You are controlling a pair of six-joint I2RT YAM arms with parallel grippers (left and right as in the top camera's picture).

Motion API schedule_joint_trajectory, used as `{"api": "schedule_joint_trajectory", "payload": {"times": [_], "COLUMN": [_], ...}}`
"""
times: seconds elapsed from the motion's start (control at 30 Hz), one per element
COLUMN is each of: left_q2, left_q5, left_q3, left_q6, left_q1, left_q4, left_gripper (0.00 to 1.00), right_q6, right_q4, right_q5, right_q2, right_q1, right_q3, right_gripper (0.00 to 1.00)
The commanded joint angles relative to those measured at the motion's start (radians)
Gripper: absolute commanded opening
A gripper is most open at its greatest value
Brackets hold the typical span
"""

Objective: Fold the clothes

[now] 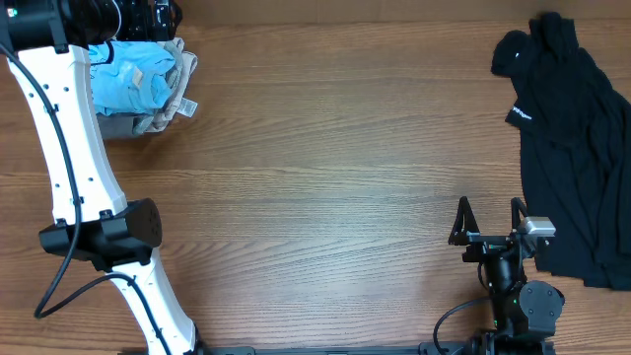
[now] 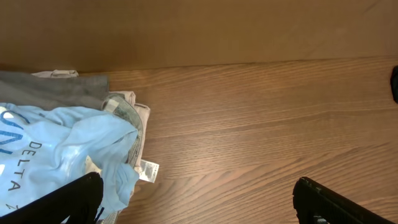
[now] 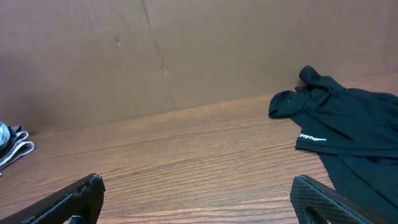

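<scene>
The clothes lie in two places. A light-blue T-shirt (image 1: 133,79) with dark-blue print is crumpled on top of a small pile at the table's far left corner; the left wrist view shows it (image 2: 68,146) close up. A black garment (image 1: 577,148) is spread along the right edge, also seen in the right wrist view (image 3: 348,134). My left gripper (image 2: 199,202) hovers open at the pile, its left finger (image 2: 59,202) over the blue shirt's edge and nothing between the jaws. Near the front edge my right gripper (image 1: 490,219) stands open and empty over bare wood, just left of the black garment.
Under the blue shirt lie a grey garment (image 2: 56,90) and a pale one with a white tag (image 2: 148,169). A brown wall (image 3: 155,56) closes the far side. The left arm (image 1: 69,168) stretches along the table's left side. Bare wood (image 1: 335,168) lies between pile and black garment.
</scene>
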State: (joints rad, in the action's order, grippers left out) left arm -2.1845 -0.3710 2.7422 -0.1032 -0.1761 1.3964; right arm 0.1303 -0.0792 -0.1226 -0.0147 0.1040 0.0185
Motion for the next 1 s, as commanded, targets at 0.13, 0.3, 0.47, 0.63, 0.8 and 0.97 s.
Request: {"api": "schedule_joint_trajectory", "payload": {"times": [0.13,0.3,0.47,0.63,0.8,0.97], "left_q2": [0.303,0.583,0.813,1.115,1.337,1.548], "left_q5": [0.055,0.113,0.104,0.048,0.025,0.024], "left_q3": [-0.24,-0.58,-0.914,-1.405,-1.761,-2.058], "left_q6": [-0.008,-0.008,-0.005,-0.003,0.034,0.052], "left_q1": [0.009,0.01,0.036,0.095,0.122,0.125], "left_q4": [-0.004,-0.113,-0.336,-0.732,-0.994,-1.16], "left_gripper": [1.0,1.0,1.0,1.0,1.0,1.0], "right_q6": [-0.001,0.0,0.0,-0.001,-0.001,-0.001], "right_q4": [0.007,0.007,0.007,0.007,0.007,0.007], "right_q5": [0.01,0.01,0.01,0.01,0.01,0.01], "right_q2": [0.012,0.012,0.012,0.012,0.012,0.012], "right_q1": [-0.005,-0.005,-0.005,-0.005,-0.005,-0.005], "right_q3": [-0.011,-0.011,-0.011,-0.011,-0.011,-0.011], "right_gripper": [1.0,1.0,1.0,1.0,1.0,1.0]}}
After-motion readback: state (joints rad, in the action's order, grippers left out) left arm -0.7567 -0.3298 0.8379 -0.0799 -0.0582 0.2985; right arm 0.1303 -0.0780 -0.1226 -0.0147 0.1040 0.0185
